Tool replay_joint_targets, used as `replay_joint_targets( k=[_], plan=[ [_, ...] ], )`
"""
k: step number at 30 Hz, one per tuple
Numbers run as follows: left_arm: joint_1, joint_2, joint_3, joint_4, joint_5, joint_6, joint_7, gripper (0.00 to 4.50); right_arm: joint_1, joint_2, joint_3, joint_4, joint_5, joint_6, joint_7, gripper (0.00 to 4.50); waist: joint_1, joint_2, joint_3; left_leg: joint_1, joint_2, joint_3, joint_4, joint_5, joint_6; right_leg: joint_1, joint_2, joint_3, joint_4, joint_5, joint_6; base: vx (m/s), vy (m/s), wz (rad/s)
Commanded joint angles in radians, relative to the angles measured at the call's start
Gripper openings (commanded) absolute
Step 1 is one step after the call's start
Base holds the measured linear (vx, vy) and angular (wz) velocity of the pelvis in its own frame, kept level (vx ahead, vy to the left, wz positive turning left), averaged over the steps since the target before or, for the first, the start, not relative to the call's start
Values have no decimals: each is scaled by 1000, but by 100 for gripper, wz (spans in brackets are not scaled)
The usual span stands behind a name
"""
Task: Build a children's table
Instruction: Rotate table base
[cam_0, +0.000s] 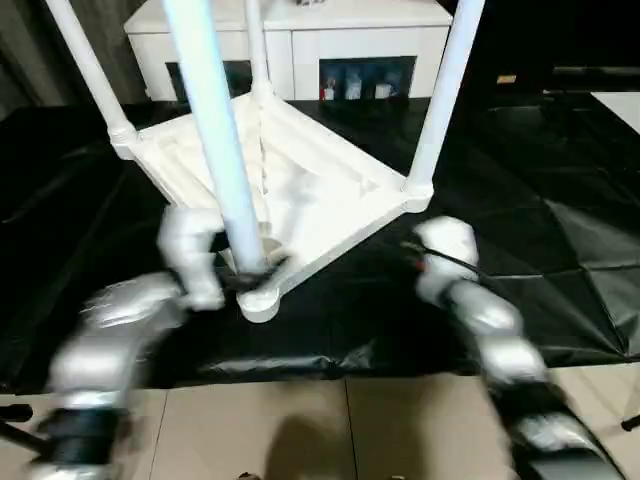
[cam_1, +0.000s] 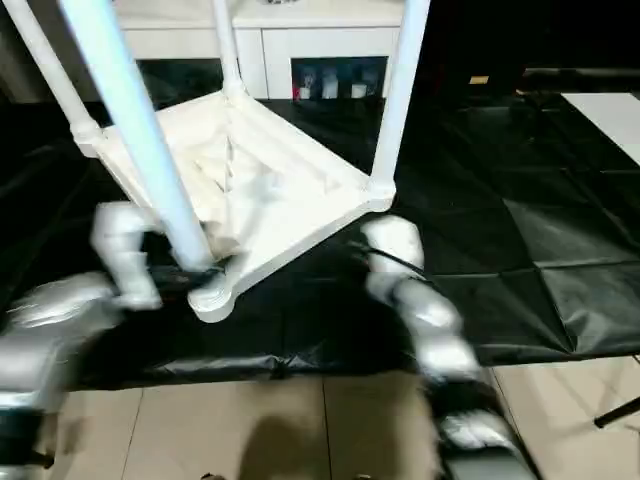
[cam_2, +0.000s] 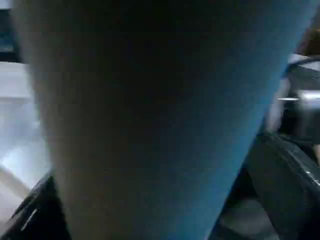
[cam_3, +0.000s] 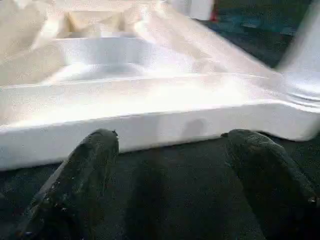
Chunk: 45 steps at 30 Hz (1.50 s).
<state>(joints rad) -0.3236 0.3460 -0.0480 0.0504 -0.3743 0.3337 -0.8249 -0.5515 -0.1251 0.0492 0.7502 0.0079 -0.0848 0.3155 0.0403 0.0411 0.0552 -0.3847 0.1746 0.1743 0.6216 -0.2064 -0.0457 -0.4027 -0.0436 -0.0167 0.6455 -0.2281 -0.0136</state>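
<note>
Currently, the children's table (cam_0: 300, 190) is positioned upside down on the black-covered work table (cam_0: 520, 240), with four white legs (cam_0: 215, 130) seated in the corner sockets and rising upward. The left gripper (cam_0: 245, 278) is placed around the base of the nearest leg, jaws spread wide; a firm grip cannot be confirmed. The right gripper (cam_3: 170, 180) is held open and empty just short of the tabletop rim (cam_3: 150, 125). A white cabinet (cam_0: 300, 40) is located behind.
</note>
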Motion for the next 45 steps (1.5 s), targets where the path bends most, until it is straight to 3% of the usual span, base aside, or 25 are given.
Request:
replay_joint_targets(
  k=[1,3,4,5,9,11,13,14,17,18,23,27,28,30,32,35,40,43,44,45],
  plan=[
    [-12,-23,-72,-56,-10,28,-46,447,-37,8,4,70,-22,-1,-21,383,2,10,-74,23,49,-13,-66,-61,48,52,-80,37,-60,155,-293,0,0,0],
    [-17,-36,-92,-67,-12,35,-55,447,-53,12,4,92,-25,-3,-23,383,9,6,-73,18,49,-13,-66,-46,48,56,-78,36,-54,185,-289,0,0,0],
    [-29,-59,-119,-65,-1,28,-58,447,-68,15,5,115,-28,-7,-22,383,8,7,-75,18,48,-14,-66,-39,46,59,-79,35,-53,191,-287,0,0,0],
    [-57,-97,-162,-46,23,8,-54,447,-93,20,6,157,-33,-19,-22,383,8,2,-75,18,47,-13,-65,-41,49,59,-80,36,-54,190,-290,0,0,0],
    [-81,-126,-198,-25,37,-6,-55,447,-110,21,7,192,-32,-32,-25,383,6,-4,-74,13,46,-12,-64,-48,57,65,-85,38,-57,167,-286,0,0,0],
    [-100,-147,-218,-5,55,-18,-49,447,-120,24,2,217,-30,-42,-25,383,-1,-5,-76,11,45,-12,-60,-37,72,66,-86,38,-57,187,-292,0,0,0],
    [-138,-201,-252,47,90,-42,-28,447,-120,28,1,229,-33,-46,-27,383,-4,2,-75,10,45,-13,-59,-30,82,66,-85,37,-57,191,-294,0,0,0],
    [-143,-209,-255,55,96,-46,-25,447,-123,29,0,238,-35,-52,-29,383,-3,-1,-77,15,46,-11,-58,-35,86,65,-84,37,-59,191,-300,0,0,0],
    [-173,-234,-260,125,146,-90,15,447,-130,30,-5,256,-40,-62,-43,383,-5,0,-77,12,47,-14,-59,-40,90,68,-86,35,-58,193,-307,0,0,0],
    [-173,-234,-260,125,146,-90,15,447,-130,30,-5,256,-40,-62,-43,383,-6,6,-76,11,48,-16,-58,-43,91,67,-86,34,-58,189,-307,0,0,0],
    [-248,-254,-252,286,245,-179,133,447,-140,9,-29,286,-36,-73,-68,383,-6,6,-77,15,47,-16,-60,-78,87,67,-84,33,-65,157,-309,0,0,0],
    [-292,-284,-244,362,263,-214,159,447,-132,7,-42,283,-20,-79,-44,383,-1,8,-75,18,49,-15,-61,-100,79,63,-86,34,-68,125,-311,0,0,0],
    [-313,-304,-234,396,265,-230,183,447,-126,10,-38,280,-22,-84,-44,383,0,16,-76,19,48,-15,-60,-102,75,62,-85,33,-67,127,-312,0,0,0],
    [-346,-331,-220,455,271,-260,227,447,-115,12,-33,271,-28,-92,-48,383,0,10,-75,20,48,-14,-62,-123,72,62,-86,32,-71,113,-313,0,0,0],
    [-370,-337,-209,514,288,-302,271,447,-111,10,-38,265,-30,-100,-68,383,-1,12,-75,13,46,-18,-63,-119,78,67,-90,30,-70,117,-310,0,0,0],
    [-392,-339,-171,568,285,-367,304,447,-103,-5,-66,234,-9,-120,-84,383,1,7,-76,13,46,-16,-61,-115,98,66,-94,32,-73,108,-311,0,0,0],
    [-335,-368,-93,482,159,-385,201,447,-44,-49,-132,51,75,-108,-13,383,16,4,-78,12,51,-14,-59,-91,129,65,-96,30,-66,149,-310,0,0,0],
    [-290,-365,-86,425,109,-382,152,447,-5,-72,-136,-42,105,-83,35,383,17,8,-77,13,52,-15,-60,-101,141,62,-94,28,-70,133,-303,0,0,0],
    [-264,-359,-91,393,86,-378,123,447,18,-82,-137,-92,123,-61,62,383,17,20,-75,12,52,-16,-61,-112,137,60,-94,29,-70,113,-302,0,0,0],
    [-246,-354,-93,373,69,-376,102,447,32,-88,-137,-125,135,-46,81,383,15,16,-73,13,52,-15,-62,-121,138,61,-91,29,-75,105,-297,0,0,0]
  ],
)
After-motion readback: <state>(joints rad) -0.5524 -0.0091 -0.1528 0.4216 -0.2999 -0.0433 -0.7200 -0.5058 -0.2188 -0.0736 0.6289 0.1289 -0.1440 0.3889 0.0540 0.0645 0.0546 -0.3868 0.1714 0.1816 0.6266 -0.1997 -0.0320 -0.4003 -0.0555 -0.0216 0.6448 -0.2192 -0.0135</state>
